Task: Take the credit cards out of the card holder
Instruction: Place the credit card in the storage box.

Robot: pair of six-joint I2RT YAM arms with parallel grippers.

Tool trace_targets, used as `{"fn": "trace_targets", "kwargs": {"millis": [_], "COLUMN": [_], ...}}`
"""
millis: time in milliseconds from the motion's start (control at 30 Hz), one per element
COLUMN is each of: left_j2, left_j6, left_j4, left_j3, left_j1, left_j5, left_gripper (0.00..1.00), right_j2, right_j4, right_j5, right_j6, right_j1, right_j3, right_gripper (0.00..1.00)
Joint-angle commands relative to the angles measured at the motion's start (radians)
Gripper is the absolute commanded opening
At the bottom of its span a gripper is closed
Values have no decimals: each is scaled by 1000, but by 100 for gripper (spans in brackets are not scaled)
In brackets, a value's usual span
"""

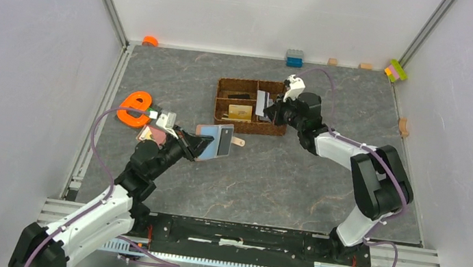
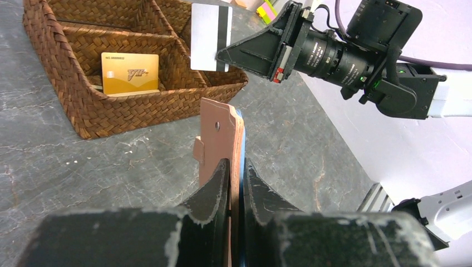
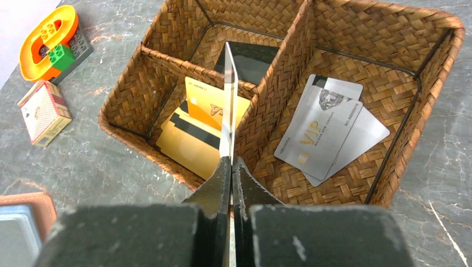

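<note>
My left gripper point(image 1: 201, 146) is shut on the salmon-pink card holder point(image 1: 213, 140) and holds it open and upright above the table. A dark grey-blue card point(image 1: 224, 140) sits in it. In the left wrist view the card holder point(image 2: 220, 139) is edge-on between my fingers, with a blue edge behind it. My right gripper point(image 1: 270, 108) is shut on a silver card with a black stripe point(image 2: 209, 36), held upright over the brown woven basket point(image 1: 221, 123). In the right wrist view this card point(image 3: 228, 94) is edge-on above the basket's divider.
The basket point(image 3: 423, 50) holds gold cards point(image 3: 195, 139), silver cards point(image 3: 323, 133) and a dark card point(image 3: 253, 58). An orange toy point(image 1: 135, 108) and a small box point(image 1: 151, 134) lie at the left. Coloured blocks point(image 1: 294, 58) line the back wall.
</note>
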Motion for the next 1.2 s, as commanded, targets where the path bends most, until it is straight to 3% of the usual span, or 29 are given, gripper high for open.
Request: {"fn": "trace_targets", "kwargs": {"millis": [0,400,1167], "left_j2": [-26,-23,-8], "left_j6": [52,51,44], "left_j4": [2,2,8], "left_j3": [1,3,7], "left_j1": [4,3,4], "left_j5": [-28,-24,-6], "left_gripper": [9,8,6], "right_j2": [25,49,-43], "right_j4": [-6,-42,16], "right_j5": [100,126,113], "right_j6": [-42,-49,-51], "right_j1": [-5,-30,-66], "right_j3": [50,84,3], "right_gripper": [2,3,2]}}
